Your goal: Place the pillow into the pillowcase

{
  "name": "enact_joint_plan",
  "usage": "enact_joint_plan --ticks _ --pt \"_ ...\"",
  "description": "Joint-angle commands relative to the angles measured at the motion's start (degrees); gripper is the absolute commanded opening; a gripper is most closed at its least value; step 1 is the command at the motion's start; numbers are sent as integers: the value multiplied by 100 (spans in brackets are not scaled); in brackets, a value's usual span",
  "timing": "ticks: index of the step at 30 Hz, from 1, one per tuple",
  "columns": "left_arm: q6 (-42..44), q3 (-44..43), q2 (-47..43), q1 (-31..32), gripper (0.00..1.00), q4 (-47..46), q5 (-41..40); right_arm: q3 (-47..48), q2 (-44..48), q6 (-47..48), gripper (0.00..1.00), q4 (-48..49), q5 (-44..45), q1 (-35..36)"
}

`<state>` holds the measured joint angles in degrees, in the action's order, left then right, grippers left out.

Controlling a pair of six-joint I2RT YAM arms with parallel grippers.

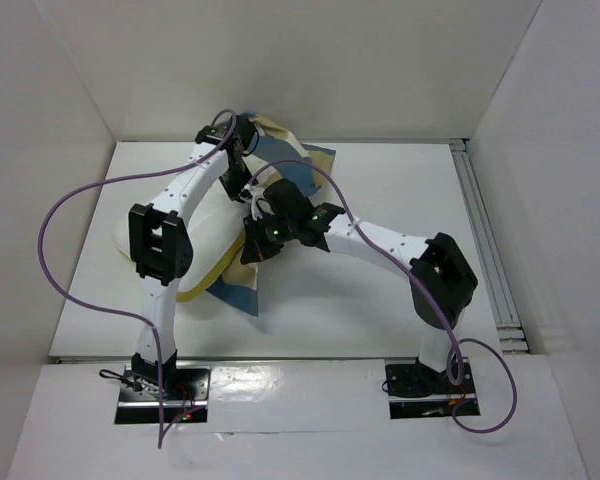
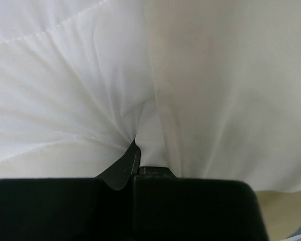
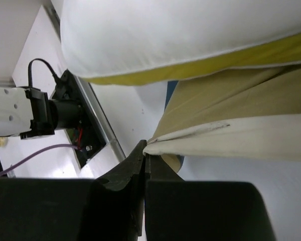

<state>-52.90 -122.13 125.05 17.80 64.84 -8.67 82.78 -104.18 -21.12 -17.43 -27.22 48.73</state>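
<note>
A: Right gripper (image 3: 144, 150) first: wide or narrow?

B: Pinched right down, gripping the stitched hem of the pillowcase (image 3: 241, 135). Only a thin edge of tan and cream cloth between the fingers, running off to one side.

A: And just past the fingertips?

B: Straight ahead and above, the pillow (image 3: 190, 30), plump and white, with its yellow band (image 3: 231, 63) lying over the held cloth. Outside the case at that spot, not in it. Below the hem, bare table (image 3: 241, 175).

A: Left gripper (image 2: 136, 153)?

B: Clamped narrow too, nipping a gathered tuck of white cloth. Going by the stitch line nearby, most likely the pillow itself. Right beside the nip, a flat cream sheet, perhaps a cream block of the pillowcase; can't tell for sure.

A: Seen from overhead?

B: Reaches to the far end of the pillow, well beyond the right gripper, with tan and blue checks bunched around it. Nearer the bases, a blue corner poking out from under the yellow edge.

A: How far along, then?

B: Early, by the look of things. Done: both cloths in hand, one edge of the mouth held. Left: nearly everything, with most of the white bulk lying bare. Perhaps the far end started inside; hidden by the arm.
</note>
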Motion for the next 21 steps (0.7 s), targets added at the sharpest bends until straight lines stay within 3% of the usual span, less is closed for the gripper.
enact_joint_plan --ticks 1,10,12,21 --pt "-739 -549 116 -14 0 -1342 -258 -148 476 -155 0 -242 -1066 506" --pt "-959 -549 -814 215 0 -1808 -408 -2256 1838 -664 0 -402 -460 154" --pt "-906 -601 -991 215 0 -1939 -408 -2258 1840 -718 0 -401 -459 154" --pt "-502 -1217 -1168 408 0 -1852 -540 202 1190 -156 0 -1112 -407 699"
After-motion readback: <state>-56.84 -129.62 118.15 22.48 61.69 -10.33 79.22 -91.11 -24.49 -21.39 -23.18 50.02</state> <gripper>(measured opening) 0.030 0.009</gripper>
